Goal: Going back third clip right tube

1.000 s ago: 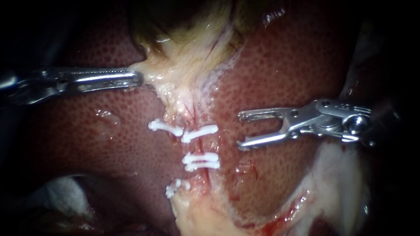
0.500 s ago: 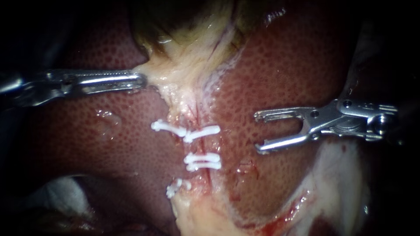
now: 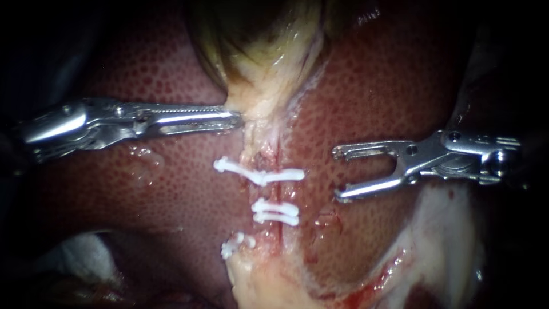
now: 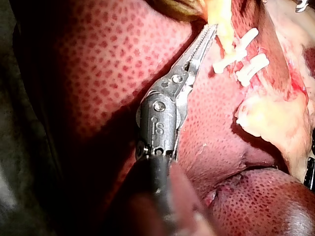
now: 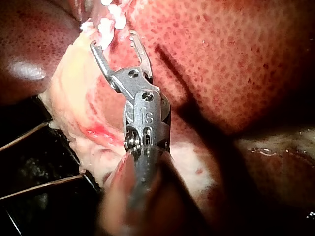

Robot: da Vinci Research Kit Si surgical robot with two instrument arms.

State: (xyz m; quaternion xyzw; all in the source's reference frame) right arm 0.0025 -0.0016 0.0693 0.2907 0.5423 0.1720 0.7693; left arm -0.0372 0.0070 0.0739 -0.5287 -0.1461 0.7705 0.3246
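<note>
White clips (image 3: 275, 212) crosswise on pale pink tube (image 3: 274, 193); two touching.

The clips (image 3: 260, 176) lie below the left instrument (image 3: 234, 119), left of the right instrument (image 3: 338, 173).

Right of the clips: bare liver (image 3: 377, 91) lies clear between the clipped strip and the right instrument (image 3: 337, 174), whose pincer stands open and apart from the clips.
Left of the clips: open liver surface below the left instrument (image 3: 235, 119), clear as far as a dark fold.
Upper-left bar: the left instrument lies across the liver, its pincer closed on the pale tissue (image 3: 260, 109) under the gallbladder (image 3: 263, 40), blocking that side.
Middle: white clips (image 3: 260, 174) cross the strip in three groups, one below another, with narrow gaps between them.
Lower edge: a pale fatty mass (image 3: 269, 280) fills the way in from below.
</note>
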